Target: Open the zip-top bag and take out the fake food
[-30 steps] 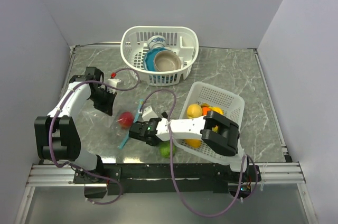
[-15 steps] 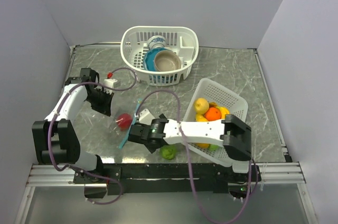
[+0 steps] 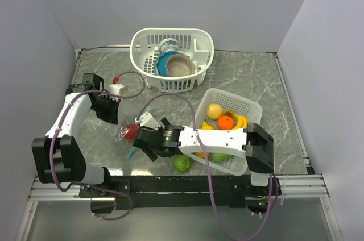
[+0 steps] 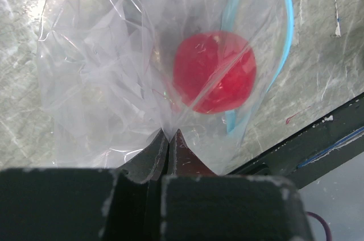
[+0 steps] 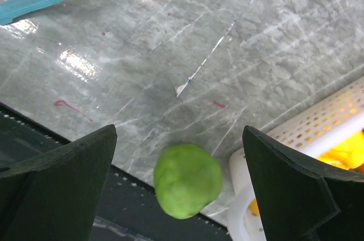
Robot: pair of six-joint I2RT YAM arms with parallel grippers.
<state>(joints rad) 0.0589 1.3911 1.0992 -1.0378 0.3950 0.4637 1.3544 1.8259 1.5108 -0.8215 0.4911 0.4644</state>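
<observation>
Marble table, zip-top bag pinched in left tool

A clear zip-top bag has a teal-blue zip strip and a glossy red fruit inside. The table is grey-green marble with white veins. Low in the right wrist view is a lime-green fruit. At the right of the top view, a white lattice basket shows an orange fruit and a yellow fruit.

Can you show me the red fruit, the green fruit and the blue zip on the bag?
red fruit (image 4: 213, 70), left wrist view, middle of its round body.
green fruit (image 5: 187, 180), right wrist view, centre of its top.
blue zip strip (image 4: 291, 25), left wrist view, its curved stretch at the right.
</observation>
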